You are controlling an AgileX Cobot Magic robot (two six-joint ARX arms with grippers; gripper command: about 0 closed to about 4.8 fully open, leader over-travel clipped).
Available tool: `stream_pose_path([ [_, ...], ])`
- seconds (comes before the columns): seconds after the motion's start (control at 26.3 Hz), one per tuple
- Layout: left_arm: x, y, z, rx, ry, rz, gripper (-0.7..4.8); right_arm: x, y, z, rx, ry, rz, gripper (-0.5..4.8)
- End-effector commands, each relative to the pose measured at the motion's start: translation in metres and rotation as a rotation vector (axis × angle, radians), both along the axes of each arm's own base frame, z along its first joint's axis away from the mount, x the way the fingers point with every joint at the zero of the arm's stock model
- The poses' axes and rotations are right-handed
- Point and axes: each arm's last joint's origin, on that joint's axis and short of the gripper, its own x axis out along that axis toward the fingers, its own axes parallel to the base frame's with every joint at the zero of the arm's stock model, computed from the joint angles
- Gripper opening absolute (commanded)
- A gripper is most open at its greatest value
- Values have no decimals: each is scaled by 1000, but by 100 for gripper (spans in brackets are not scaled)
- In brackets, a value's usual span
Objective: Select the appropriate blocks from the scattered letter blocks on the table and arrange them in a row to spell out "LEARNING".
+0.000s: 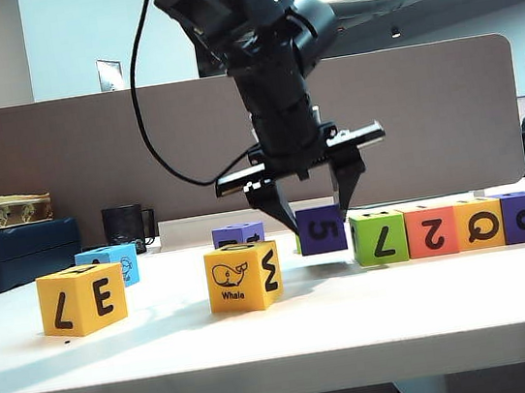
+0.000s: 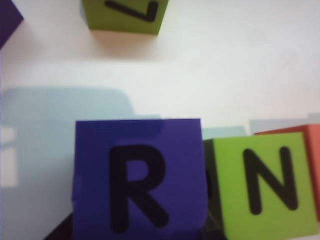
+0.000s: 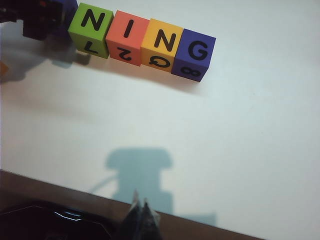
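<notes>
i see four blocks (image 1: 450,227) in a row beside my left fingers (image 1: 320,216), which hold one purple block (image 1: 321,229); right fingers (image 3: 140,215) pressed together.

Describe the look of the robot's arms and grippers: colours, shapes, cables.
In the exterior view, the left arm is glossy black with blocky, rounded joint housings and a loose black cable. The left gripper has a flat black crossbar and two tapering black fingers. The right gripper shows only dark fingertips in its wrist view.

Blocks across the table (image 1: 263,338), exterior view
Row of four blocks (image 1: 451,227) at right; "5" block (image 1: 321,229) just left of it; whale block (image 1: 243,276) centre; "E" block (image 1: 82,299) far left.
</notes>
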Motion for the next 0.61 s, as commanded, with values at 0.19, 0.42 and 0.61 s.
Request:
stream_pose_path([
  [0.19, 0, 0, -2, 0, 20, -5, 241, 0, 0, 2, -1, -13, -1, -1],
  [0.42, 0, 0, -2, -10, 28, -14, 252, 0, 0, 2, -1, -13, -1, -1],
  [0.61, -1, 0, -2, -11, 31, -17, 314, 0, 0, 2, -2, -13, -1, -1],
])
